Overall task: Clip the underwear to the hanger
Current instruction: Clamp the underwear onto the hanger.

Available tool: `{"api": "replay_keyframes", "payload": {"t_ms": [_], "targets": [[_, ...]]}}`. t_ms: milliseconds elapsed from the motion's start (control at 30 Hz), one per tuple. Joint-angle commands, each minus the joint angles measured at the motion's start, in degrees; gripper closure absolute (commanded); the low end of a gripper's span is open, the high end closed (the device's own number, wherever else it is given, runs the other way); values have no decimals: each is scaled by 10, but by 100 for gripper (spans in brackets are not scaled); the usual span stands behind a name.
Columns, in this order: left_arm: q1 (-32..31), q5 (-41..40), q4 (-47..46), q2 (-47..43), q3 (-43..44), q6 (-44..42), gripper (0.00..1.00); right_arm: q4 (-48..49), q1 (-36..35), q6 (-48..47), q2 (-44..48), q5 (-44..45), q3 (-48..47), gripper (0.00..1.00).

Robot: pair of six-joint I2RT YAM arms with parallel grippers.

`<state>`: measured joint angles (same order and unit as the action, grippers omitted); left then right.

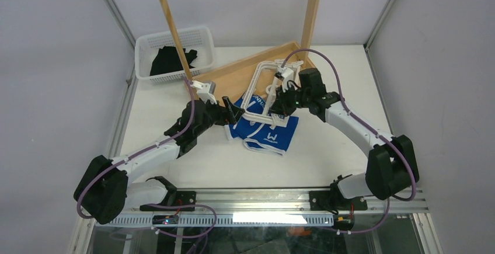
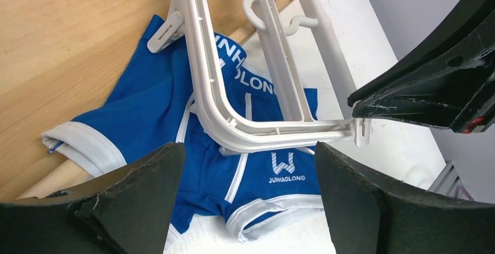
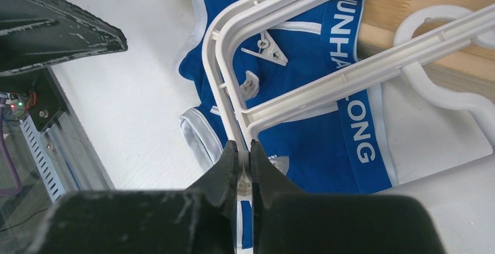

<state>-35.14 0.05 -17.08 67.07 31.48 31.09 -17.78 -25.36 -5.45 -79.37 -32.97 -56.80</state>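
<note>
The bright blue underwear (image 1: 265,132) lies flat on the white table, partly over the edge of the wooden base board. The white hanger (image 1: 262,87) rests tilted above it, and small clips (image 3: 265,49) dangle from its bars. My right gripper (image 3: 244,149) is shut on the hanger's near side rail and holds the frame over the underwear (image 3: 309,143). My left gripper (image 2: 248,152) hovers just left of the underwear (image 2: 280,172), open wide, with nothing between its fingers. The hanger's rounded corner (image 2: 233,128) sits just beyond those fingers. The right gripper's fingers (image 2: 432,90) meet the frame at the right.
A tall wooden rack (image 1: 172,20) stands on a wooden base board (image 1: 245,70) at the back. A white basket (image 1: 146,48) holding a black garment (image 1: 172,60) sits at the back left. Metal frame posts and grey walls close in both sides.
</note>
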Motion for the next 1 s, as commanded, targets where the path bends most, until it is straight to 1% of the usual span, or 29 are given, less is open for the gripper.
{"api": "replay_keyframes", "payload": {"t_ms": [0,233,400,567,733,867,967], "targets": [[6,11,0,10,2,25,17,6,-9,21,-12,-7,-34,100],[6,63,-30,49,-14,33,19,-44,-20,13,-30,20,-69,100],[5,101,-84,83,-21,52,19,-94,-28,6,-49,35,-105,100],[5,135,-136,129,-18,66,19,-136,-49,-3,-64,76,-132,100],[5,165,-209,177,-24,90,18,-133,-58,1,-58,102,-120,100],[5,160,-239,190,-24,108,17,-120,-58,3,-48,110,-97,100],[6,125,-225,160,-31,110,16,-103,-58,8,-39,113,-76,100]]}}
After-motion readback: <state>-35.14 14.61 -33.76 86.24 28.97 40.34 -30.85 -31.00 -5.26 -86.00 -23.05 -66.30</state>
